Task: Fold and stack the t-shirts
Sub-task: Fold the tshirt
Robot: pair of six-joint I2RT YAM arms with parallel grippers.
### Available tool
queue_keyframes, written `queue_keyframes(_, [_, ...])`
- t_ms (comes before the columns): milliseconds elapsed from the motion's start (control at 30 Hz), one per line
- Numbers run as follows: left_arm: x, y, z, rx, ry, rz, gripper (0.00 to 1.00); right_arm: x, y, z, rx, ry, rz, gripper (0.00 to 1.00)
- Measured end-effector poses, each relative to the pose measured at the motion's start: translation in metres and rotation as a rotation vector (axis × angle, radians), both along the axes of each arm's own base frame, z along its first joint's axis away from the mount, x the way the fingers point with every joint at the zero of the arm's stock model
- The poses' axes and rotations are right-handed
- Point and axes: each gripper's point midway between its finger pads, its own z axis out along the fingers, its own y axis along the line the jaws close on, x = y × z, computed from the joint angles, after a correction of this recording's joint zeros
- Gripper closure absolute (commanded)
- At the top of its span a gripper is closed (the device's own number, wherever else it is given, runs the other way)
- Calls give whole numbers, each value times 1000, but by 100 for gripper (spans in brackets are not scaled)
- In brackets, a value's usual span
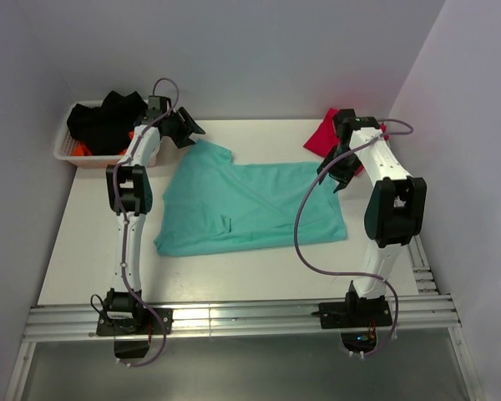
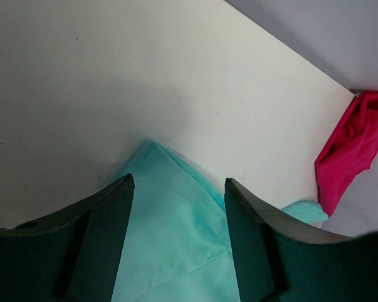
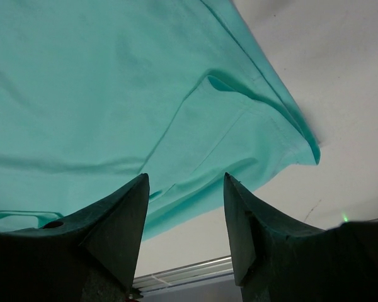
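Top external, teal t-shirt (image 1: 242, 209) flat, left gripper (image 1: 188, 129), right gripper (image 1: 338, 182) both parted empty, red t-shirt (image 1: 320, 138), basket (image 1: 67, 152) behind

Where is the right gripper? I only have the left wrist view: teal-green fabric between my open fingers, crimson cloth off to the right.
Observer: The right gripper hangs open above the right edge of the teal-green soft-fabric t-shirt, gripping nothing.
Operator: Is the shirt spread flat?
Observer: Not fully; a diagonal fold crosses its body.
Operator: Any other laundry?
Observer: A white plastic basket of dark clothes sits at the far left corner of the table, left of the left gripper.
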Motion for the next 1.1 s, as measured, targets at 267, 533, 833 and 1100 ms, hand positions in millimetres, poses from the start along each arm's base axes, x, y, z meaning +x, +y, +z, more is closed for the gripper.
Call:
queue_keyframes(267, [-5,11,-9,83,14,-5,37,-7,-1,-10,-2,39,23,42])
queue_keyframes(533, [-8,22,-21,195,16,0,38,-14,-2,-20,-1,65,60,42])
queue_keyframes(833, [-11,20,-27,235,6,-13,55,-30,-7,-36,1,126,66,42])
queue_keyframes(1100, [-11,16,-31,237,5,-12,67,-26,-13,-36,4,112,57,42])
